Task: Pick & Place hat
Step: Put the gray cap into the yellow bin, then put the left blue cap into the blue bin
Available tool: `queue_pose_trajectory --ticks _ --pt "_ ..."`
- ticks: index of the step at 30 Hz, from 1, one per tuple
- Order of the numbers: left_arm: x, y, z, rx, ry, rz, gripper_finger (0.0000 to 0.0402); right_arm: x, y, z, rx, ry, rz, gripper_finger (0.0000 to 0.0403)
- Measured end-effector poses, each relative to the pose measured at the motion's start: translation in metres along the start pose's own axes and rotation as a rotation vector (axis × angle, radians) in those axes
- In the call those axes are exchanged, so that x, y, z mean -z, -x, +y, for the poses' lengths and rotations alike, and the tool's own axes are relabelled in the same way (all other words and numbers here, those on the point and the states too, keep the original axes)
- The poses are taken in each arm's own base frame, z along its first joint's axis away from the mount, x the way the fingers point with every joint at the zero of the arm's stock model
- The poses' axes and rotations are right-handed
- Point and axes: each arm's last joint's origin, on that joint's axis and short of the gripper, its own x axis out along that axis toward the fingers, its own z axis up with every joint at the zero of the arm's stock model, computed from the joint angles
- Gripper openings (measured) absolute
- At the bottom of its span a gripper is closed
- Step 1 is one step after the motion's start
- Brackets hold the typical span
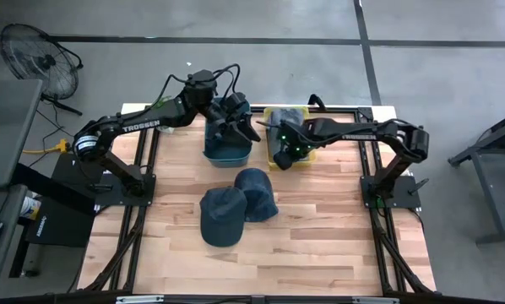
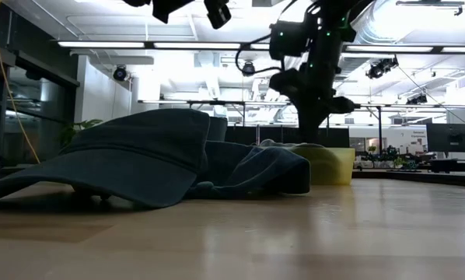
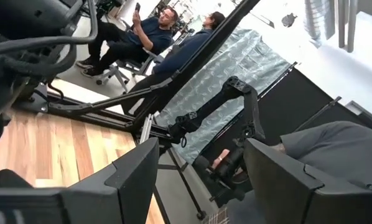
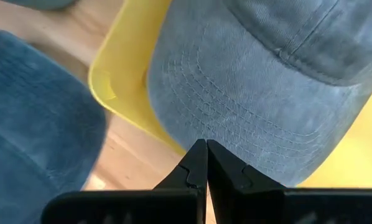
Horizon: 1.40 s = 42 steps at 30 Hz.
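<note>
Two dark blue hats lie on the wooden table: one (image 1: 223, 217) nearer the front, one (image 1: 257, 192) overlapping it behind, both also in the low view (image 2: 139, 155) (image 2: 256, 167). A grey-blue cap (image 4: 267, 93) lies in the yellow bin (image 1: 274, 114) (image 4: 120, 81), brim toward my right gripper (image 4: 206, 146). That gripper is shut and points steeply down over the brim. My left gripper (image 3: 198, 168) is open, held level and high above the blue bin (image 1: 227, 152), nothing between its fingers. My right gripper's shut fingertips (image 4: 198, 155) come from above at the cap's brim (image 4: 236, 124), near its front edge. The fingers themselves hide the spot, so I cannot tell whether they touch the brim. The cap rests in the yellow bin.
The blue bin and yellow bin stand side by side at the table's far edge. Grey cloth (image 3: 341, 149) shows beside one left finger. People sit in the room beyond the table (image 3: 142, 37). A fan (image 1: 41, 55) stands on the floor, far left.
</note>
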Motion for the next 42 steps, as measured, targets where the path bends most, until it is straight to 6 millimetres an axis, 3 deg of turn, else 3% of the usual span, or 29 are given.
queue_pose_trajectory --ticks 10,17,25,32,37,42 --pt "0.001 0.0 0.0 0.024 0.005 0.026 0.0234 -0.005 -0.027 -0.006 0.08 -0.017 0.037 0.0" --pt "0.001 0.006 -0.007 0.035 -0.006 0.04 0.0234 -0.008 -0.024 -0.007 0.081 -0.021 0.013 0.0" --pt "0.007 0.031 -0.026 -0.11 -0.027 0.031 0.0234 -0.006 -0.001 -0.005 0.035 -0.01 -0.041 0.0" --pt "0.032 0.044 -0.04 -0.344 0.005 0.124 0.0234 -0.002 0.034 -0.003 -0.071 0.05 -0.126 0.0" --pt "0.051 0.043 -0.044 -0.503 0.067 0.223 0.0234 0.002 0.058 0.003 -0.177 0.121 -0.211 0.0" --pt "0.066 0.031 -0.051 -0.547 0.09 0.329 0.0234 0.014 0.075 0.015 -0.238 0.203 -0.263 0.0"
